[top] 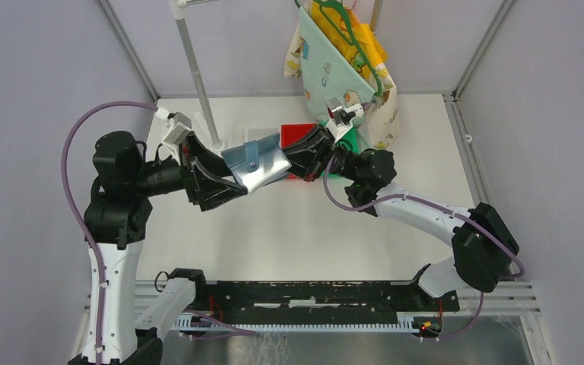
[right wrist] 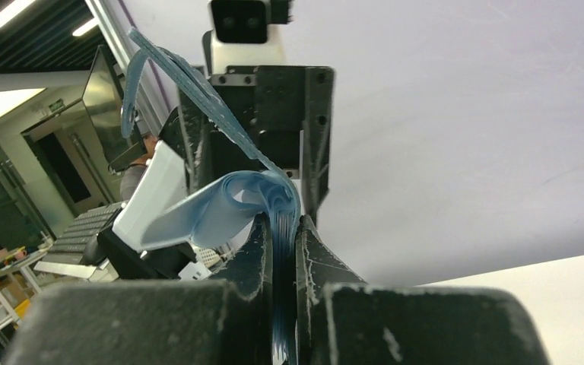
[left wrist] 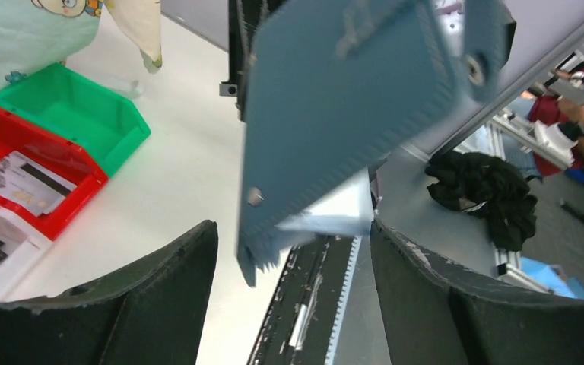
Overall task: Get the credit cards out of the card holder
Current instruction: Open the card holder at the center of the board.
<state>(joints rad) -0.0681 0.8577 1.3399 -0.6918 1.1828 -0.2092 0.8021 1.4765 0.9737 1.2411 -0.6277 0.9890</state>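
Now | right hand [right wrist: 285, 228] clamped on the card holder [top: 258, 163] by its folded edge, keeping it above the worktop [top: 289, 236] beside the red bin [left wrist: 76, 205] | left hand [top: 236, 181] spread open astride it, probably to pinch the protruding white card [left wrist: 333, 211].

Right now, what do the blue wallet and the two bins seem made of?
The card holder: likely leather or imitation, matte teal, judging by its stitched edge and metal snap. The red bin and green bin: moulded plastic, slightly glossy, with smooth, evenly coloured walls.
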